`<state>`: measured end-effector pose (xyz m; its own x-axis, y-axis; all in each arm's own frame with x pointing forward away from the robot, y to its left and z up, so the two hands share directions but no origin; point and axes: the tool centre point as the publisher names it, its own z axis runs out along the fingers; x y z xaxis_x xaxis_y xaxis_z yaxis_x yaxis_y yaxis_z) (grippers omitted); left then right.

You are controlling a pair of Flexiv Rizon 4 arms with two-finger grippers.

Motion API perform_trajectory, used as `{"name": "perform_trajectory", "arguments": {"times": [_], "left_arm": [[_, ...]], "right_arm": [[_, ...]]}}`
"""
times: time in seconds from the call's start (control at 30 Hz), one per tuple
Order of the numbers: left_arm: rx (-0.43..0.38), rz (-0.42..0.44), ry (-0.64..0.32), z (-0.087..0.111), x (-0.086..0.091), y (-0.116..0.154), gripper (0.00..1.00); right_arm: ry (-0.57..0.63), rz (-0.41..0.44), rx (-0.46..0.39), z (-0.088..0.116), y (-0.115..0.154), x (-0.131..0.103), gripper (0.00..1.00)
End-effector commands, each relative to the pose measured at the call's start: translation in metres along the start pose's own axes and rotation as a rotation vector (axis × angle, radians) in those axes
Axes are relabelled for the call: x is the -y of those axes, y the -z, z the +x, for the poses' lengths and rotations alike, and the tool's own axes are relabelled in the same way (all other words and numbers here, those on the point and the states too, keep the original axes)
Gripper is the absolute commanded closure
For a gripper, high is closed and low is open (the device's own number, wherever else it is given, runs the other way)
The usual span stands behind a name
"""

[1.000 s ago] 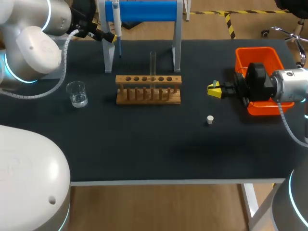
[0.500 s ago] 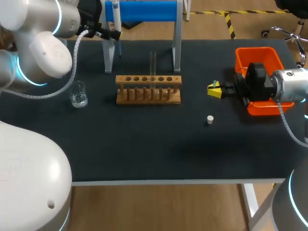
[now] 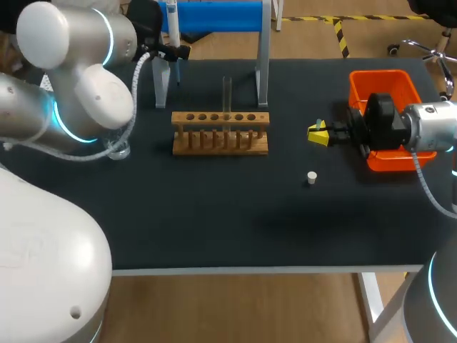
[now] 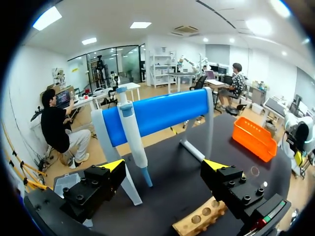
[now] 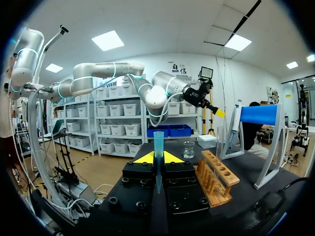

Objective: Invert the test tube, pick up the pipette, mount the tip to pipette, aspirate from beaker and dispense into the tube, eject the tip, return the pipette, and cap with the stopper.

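Observation:
The white pipette [image 3: 172,16] with a blue top hangs on the blue stand [image 3: 214,14] at the table's back. My left gripper [image 3: 178,51] is open just in front of it. In the left wrist view the pipette [image 4: 133,142] hangs ahead of the left gripper [image 4: 165,169], untouched by its fingers. A clear test tube [image 3: 227,91] stands upright in the wooden rack [image 3: 220,133]. My right gripper [image 3: 318,133] is shut on a blue pipette tip [image 5: 158,145], right of the rack. The glass beaker [image 3: 118,151] is mostly hidden behind my left arm. The white stopper [image 3: 311,176] lies below the right gripper.
An orange bin [image 3: 382,89] sits at the right, behind my right wrist. The stand's grey legs [image 3: 263,71] flank the rack's far side. Open black tabletop [image 3: 214,214] lies in front of the rack up to the near edge.
My left arm has swung right and forward, bringing its open gripper closer to the pipette and covering most of the beaker. The right arm and its tip have stayed still.

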<state>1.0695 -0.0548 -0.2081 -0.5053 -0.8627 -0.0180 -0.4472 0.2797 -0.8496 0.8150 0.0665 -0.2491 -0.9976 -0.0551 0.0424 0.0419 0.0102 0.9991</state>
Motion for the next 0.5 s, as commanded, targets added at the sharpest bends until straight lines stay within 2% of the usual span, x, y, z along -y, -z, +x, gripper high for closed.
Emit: {"name": "perform_trajectory", "arguments": {"times": [0.03,0.5], "left_arm": [[0.033,0.011,0.012,0.004,-0.003,-0.007,0.00],[0.080,0.061,0.069,0.009,0.003,-0.018,0.00]], "right_arm": [[0.000,0.001,-0.002,0.000,0.001,0.000,1.00],[0.000,0.001,-0.002,0.000,0.001,0.000,1.00]]}}
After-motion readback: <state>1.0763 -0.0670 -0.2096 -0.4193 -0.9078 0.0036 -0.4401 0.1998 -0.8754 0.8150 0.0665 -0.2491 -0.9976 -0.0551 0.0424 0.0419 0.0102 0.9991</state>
